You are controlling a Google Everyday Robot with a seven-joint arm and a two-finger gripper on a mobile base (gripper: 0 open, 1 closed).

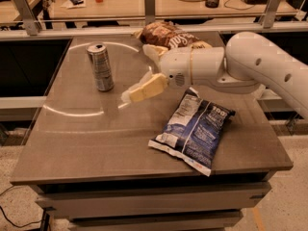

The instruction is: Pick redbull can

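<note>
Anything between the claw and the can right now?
Nothing visible. The claw hangs open beside the can, with only bare table in the gap. The brown chip bag sits behind the arm, and the blue bag lies nearer the front edge. Both are off the path.

Far brown chip bag partly behind the claw over the table.

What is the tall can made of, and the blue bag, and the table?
The redbull can looks like thin metal: silvery, shiny, with a pull-tab top. The blue bag seems to be glossy plastic film, going by its creases and glints. The table could be smooth grey laminate or stone; light reflects off it. The tool, open, hangs just right of the can.
</note>
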